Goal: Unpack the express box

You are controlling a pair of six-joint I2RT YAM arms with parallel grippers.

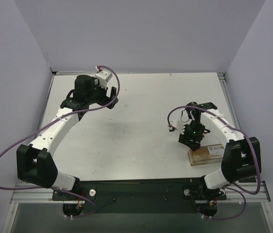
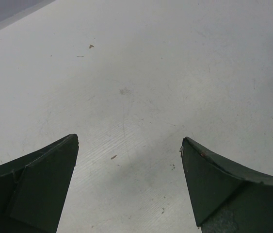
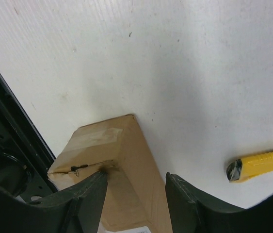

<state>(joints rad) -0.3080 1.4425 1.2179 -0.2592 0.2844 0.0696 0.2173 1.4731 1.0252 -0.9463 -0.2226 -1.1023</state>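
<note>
Lying left-to-right, express box (image 1: 208,155)

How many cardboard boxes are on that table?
1. The brown cardboard box lies near the table's front right edge, beneath the right gripper. No other shows, though one might be hidden from these views.

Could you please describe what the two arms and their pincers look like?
Both the left arm and right arm have white links with black joints, each trailed by a looping purple cable. The left pincer and right pincer each have two dark, wedge-shaped fingers. A small green light glows on the right wrist.
</note>
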